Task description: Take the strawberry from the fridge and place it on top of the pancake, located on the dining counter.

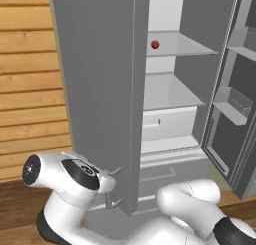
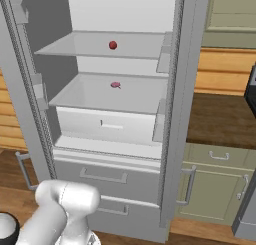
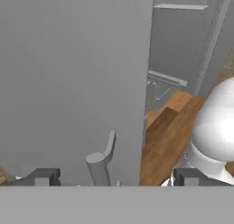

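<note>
We can't identify the small pink item [image 2: 115,85] on the fridge [image 2: 125,99] shelf; fridge top cropped.

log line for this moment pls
phase: fridge door open | hand: open by door handle, holding nothing | strawberry: on upper shelf

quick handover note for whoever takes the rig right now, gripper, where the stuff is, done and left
Gripper: open, empty, fingers either side of the left door handle, not clamped on it.
Fridge: right door swung open, left door open too.
Strawberry: on the upper shelf. A small pink item lies on the shelf below.
Done: fridge opened.
Left: reach in, pick the strawberry, carry it to the pancake on the dining counter.
</note>
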Controlling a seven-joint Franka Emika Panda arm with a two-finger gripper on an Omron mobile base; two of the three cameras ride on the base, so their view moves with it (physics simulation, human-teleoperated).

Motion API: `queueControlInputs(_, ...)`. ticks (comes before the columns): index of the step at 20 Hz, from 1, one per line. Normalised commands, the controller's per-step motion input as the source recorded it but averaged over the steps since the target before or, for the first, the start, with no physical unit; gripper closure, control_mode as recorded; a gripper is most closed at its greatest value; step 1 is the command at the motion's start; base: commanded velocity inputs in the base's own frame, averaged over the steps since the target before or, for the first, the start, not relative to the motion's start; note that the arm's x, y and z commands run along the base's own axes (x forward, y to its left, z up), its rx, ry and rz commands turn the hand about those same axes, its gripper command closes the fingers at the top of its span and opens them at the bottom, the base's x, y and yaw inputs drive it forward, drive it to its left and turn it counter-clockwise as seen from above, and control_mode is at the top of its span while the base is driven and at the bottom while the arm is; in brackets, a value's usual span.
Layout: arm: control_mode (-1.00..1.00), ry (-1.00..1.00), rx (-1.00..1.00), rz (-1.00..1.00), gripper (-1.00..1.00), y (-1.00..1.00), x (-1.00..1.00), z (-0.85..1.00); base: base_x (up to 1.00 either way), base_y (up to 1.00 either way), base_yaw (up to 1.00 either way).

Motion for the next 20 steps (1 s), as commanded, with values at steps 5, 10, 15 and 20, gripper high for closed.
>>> queueControlInputs(5, -1.00, 0.23, 0.23, 0.33, -1.00, -0.19, -0.48, 0.62, 0.00, 0.00, 0.00)
queueControlInputs(10, -1.00, 0.09, 0.63, 0.27, -1.00, -0.70, -0.16, 0.34, 0.00, 0.00, 0.00)
queueControlInputs(15, -1.00, 0.14, 0.58, 0.30, -1.00, -0.70, -0.27, 0.35, 0.00, 0.00, 0.00)
queueControlInputs(20, -1.00, 0.01, 0.64, 0.26, -1.00, -0.89, -0.07, 0.11, 0.00, 0.00, 0.00)
